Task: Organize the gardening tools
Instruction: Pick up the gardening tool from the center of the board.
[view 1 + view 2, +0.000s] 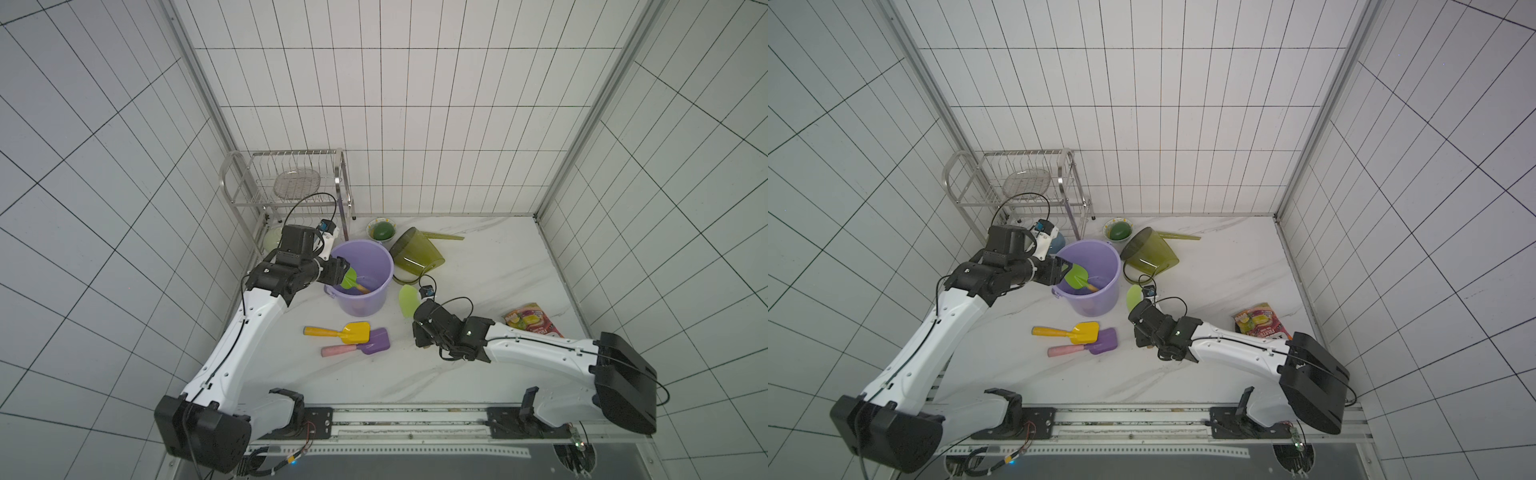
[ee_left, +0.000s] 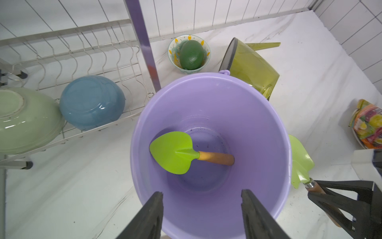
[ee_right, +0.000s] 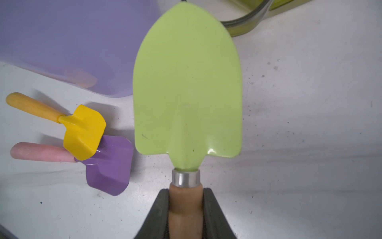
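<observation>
We see a shiny pale-green metal spade (image 3: 187, 82) with a smooth wooden handle (image 3: 185, 207), and a purple plastic bucket (image 2: 258, 124), maybe matt.

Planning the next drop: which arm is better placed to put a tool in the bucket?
Right. The right gripper is shut on the pale-green spade by its handle, beside the purple bucket. The left gripper hangs open and empty above the bucket, where the bright-green trowel lies.
</observation>
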`<state>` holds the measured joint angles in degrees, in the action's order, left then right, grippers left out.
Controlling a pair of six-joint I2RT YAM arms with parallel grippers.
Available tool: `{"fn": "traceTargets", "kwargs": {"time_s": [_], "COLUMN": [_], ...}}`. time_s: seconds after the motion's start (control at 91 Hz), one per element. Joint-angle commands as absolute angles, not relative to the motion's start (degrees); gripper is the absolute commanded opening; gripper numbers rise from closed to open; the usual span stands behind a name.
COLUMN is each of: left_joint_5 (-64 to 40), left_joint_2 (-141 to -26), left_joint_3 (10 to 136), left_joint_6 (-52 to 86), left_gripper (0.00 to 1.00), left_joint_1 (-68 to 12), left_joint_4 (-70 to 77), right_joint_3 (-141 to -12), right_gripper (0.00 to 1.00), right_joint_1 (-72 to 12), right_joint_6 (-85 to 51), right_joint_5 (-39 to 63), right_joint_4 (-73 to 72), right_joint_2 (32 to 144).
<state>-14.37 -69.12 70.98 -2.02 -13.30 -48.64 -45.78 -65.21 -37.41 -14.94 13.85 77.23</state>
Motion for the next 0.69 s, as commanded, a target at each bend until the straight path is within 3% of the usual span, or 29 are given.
{"fn": "traceTargets", "kwargs": {"time_s": [0.0, 0.385, 0.682], "left_joint_5": [-23.16, -41.77, -45.78], "left_joint_2": [-68.44, -69.51, -70.93], "left_joint_3": [73.08, 73.67, 72.93], "left_joint_6": [-1.75, -3.08, -5.72], "left_gripper": [0.62, 0.69, 0.7], "left_joint_1": [-13.4, -14.42, -16.71], "left_joint_4": [-50.85, -55.16, -57.92], "right_joint_3": [-44.01, -41.4, -41.4], "right_gripper": [0.1, 0.1, 0.11], "right_joint_1": [-65.25, -68.35, -70.77], "right_joint_6": [-31.19, -15.62, -11.27], "right_joint_5": [-16.71, -9.96, -7.67], "right_joint_4": [8.94, 0.14, -5.75], "right_joint_2": [72.65, 66.62, 67.63]}}
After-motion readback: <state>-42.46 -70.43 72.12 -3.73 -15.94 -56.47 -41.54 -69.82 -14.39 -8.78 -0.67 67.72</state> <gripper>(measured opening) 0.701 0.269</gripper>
